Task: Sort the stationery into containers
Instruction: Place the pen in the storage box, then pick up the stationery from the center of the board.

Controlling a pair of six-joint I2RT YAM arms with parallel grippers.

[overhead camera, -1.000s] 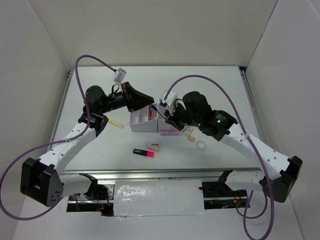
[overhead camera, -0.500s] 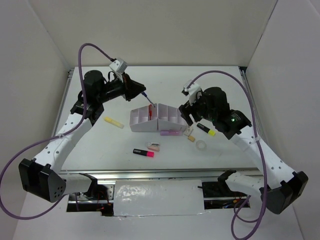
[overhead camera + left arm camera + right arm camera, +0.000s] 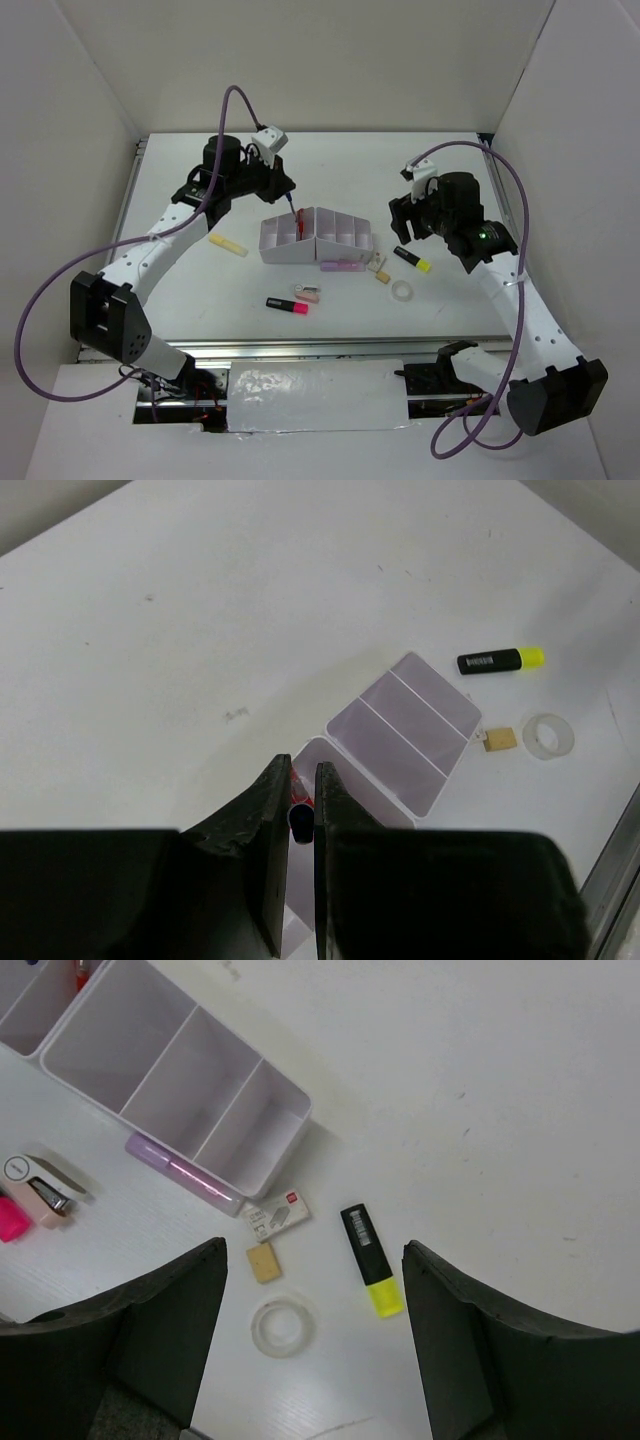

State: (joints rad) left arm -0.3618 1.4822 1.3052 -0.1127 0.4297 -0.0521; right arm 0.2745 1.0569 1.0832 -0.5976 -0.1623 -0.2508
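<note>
Hold the blue pen upright and centred over one slot of the organiser before releasing (a tilt would likely catch it on a divider, I judge). The left fingers are pinched narrow on the pen. Its lower end hangs just over the organiser's left unit, and the other compartments spread toward 1 o'clock in the wrist view. The right fingers stand wide and empty above the desk. The black-yellow highlighter lies flat between them, at 3 o'clock of the organiser from above.
</note>
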